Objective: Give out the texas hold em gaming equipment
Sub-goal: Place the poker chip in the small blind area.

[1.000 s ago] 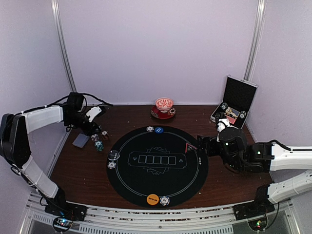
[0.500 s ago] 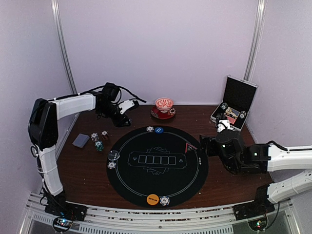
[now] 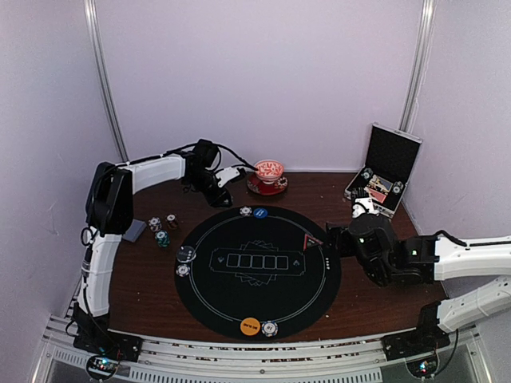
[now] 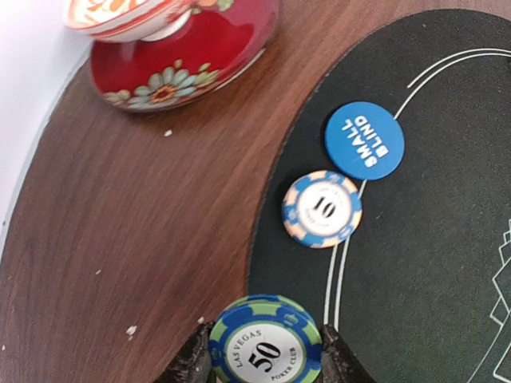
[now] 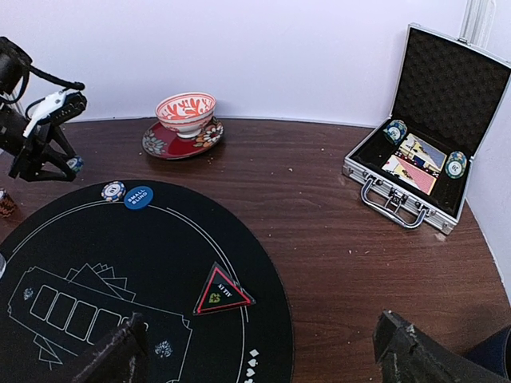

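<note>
Pinching a 50 chip [image 4: 266, 345] flat between the pads of the left end effector [image 4: 264, 364], narrow and firm on it. Swung in the last second from the chip cluster [image 3: 162, 230] off the mat [image 4: 431, 263] at 10 o'clock round to 12 o'clock; now hovering over the mat's rim, near the 10 chip [image 4: 322, 209] and blue button [image 4: 364, 140] lying there, bowl [image 4: 136, 12] beyond on the table [image 4: 120, 239]. Reads as a delivery to the 12 o'clock seat: lowering and letting go beside the 10 chip likely next. Spread wide and carrying nothing, right end effector [image 5: 267, 359] at 3 o'clock, barely shifted, above a triangular marker [image 5: 221, 292].
</note>
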Robot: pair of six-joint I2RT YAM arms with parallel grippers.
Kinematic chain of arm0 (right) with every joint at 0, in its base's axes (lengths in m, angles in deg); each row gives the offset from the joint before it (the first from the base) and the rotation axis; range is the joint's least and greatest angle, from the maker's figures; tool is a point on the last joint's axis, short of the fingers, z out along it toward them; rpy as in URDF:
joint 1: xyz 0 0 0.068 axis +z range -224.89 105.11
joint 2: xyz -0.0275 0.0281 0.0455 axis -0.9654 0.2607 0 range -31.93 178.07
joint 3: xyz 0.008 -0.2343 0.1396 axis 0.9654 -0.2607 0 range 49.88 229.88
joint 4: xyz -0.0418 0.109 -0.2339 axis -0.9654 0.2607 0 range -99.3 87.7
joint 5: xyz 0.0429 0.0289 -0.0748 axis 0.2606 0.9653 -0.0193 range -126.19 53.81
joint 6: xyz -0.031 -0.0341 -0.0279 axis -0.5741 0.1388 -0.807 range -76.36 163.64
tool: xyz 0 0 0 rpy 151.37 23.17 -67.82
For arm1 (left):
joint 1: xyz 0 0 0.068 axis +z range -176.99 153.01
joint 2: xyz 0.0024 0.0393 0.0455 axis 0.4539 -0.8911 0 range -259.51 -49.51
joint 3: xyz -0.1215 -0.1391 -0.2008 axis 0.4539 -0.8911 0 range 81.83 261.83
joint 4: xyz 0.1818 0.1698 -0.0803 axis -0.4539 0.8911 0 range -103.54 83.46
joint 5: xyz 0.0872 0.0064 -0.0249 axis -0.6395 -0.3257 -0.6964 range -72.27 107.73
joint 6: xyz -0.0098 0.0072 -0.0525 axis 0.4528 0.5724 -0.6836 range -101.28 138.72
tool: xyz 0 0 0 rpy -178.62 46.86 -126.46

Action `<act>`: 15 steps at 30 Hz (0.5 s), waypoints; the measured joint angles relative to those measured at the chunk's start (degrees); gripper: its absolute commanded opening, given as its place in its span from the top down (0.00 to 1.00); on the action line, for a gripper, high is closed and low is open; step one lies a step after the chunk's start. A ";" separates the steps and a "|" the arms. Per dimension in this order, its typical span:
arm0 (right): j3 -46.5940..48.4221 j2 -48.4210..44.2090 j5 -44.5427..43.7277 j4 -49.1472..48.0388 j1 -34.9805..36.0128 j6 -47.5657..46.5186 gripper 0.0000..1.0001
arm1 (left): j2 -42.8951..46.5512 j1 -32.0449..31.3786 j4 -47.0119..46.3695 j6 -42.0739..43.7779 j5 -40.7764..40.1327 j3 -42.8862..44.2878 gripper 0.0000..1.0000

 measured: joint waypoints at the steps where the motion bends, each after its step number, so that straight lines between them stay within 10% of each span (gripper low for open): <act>1: 0.00 -0.15 -0.02 0.00 0.00 0.00 0.00 | -0.50 -0.44 0.04 0.00 0.02 0.31 0.62; 15: -0.31 -1.05 0.02 -0.76 0.00 0.00 0.00 | -6.43 -2.89 0.85 -0.39 -0.24 2.23 0.61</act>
